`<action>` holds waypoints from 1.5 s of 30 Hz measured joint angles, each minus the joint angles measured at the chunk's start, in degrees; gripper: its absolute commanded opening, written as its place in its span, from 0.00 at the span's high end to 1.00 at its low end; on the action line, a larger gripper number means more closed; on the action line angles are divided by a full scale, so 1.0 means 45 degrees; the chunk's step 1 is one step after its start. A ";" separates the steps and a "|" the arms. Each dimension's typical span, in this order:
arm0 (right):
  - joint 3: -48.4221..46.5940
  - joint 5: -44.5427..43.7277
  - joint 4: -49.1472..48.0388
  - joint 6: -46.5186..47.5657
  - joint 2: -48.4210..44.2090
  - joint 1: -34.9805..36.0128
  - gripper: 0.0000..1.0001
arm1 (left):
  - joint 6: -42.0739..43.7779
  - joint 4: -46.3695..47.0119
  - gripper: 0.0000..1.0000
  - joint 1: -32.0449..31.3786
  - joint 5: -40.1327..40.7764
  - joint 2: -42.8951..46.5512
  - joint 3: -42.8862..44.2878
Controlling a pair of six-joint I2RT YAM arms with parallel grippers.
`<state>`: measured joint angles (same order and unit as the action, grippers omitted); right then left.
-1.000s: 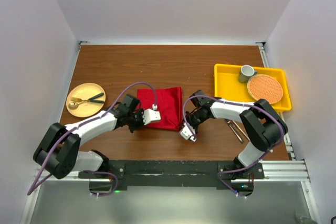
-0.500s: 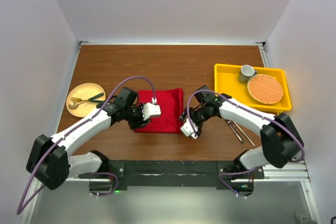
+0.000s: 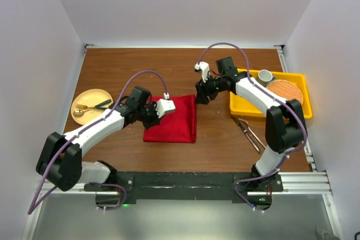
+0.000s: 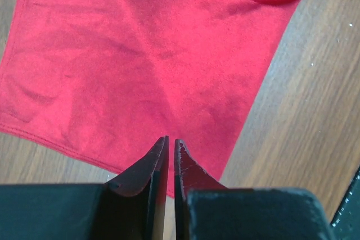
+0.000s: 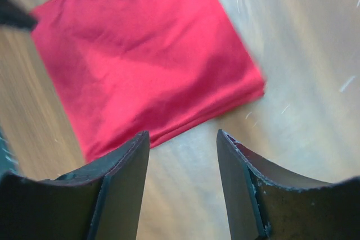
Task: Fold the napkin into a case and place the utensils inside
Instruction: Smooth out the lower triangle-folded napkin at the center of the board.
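- Napkin [image 3: 175, 121]: deep-red cloth, folded to a rough rectangle and lying flat on the wooden table [image 3: 140, 66], centre of the overhead frame, a bit left of middle.
- Left gripper [image 4: 171, 140]: over the napkin's left edge. Fingers pinched almost together with only a thin slit between them, nothing in it.
- Right gripper [image 5: 183, 136]: by the napkin's upper-right corner, just off the cloth over bare wood. Jaws spread apart and empty; wrist view is slightly blurred.
- Utensils [image 3: 251, 134]: slim silver pieces on the table at lower right, well apart from the napkin, just below the yellow tray [image 3: 247, 107]. Neither gripper touches them.
- Tray holds a cup [image 3: 264, 77] and a round orange woven mat [image 3: 287, 95], upper right.
- Yellow plate [image 3: 90, 121] at left edge with small cutlery on it; type hard to tell.
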<state>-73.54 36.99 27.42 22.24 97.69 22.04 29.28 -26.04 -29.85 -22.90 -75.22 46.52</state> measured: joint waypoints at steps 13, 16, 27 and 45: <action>0.0058 -0.1423 -0.0826 -0.7548 0.3094 0.0015 0.40 | 0.0063 0.0651 0.84 0.0024 0.0053 -0.0335 -0.0738; -0.0044 -0.1413 -0.0962 -0.8349 0.3434 0.0005 0.43 | 0.0058 0.0733 0.85 0.0024 0.0112 -0.0335 -0.0889; -0.0413 -0.0350 -0.2176 -0.9175 0.4512 -0.0335 0.78 | 0.0107 0.0913 0.99 0.0024 0.0175 -0.0321 -0.1875; -0.2322 0.1209 0.2448 -0.6232 0.2851 -0.1015 0.19 | -0.0957 0.0389 0.00 0.0733 -0.0214 0.0427 -0.0884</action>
<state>-83.99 42.44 38.44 -5.80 110.52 17.47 24.97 -24.29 -26.55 -23.86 -73.30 42.54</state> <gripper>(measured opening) 0.699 0.818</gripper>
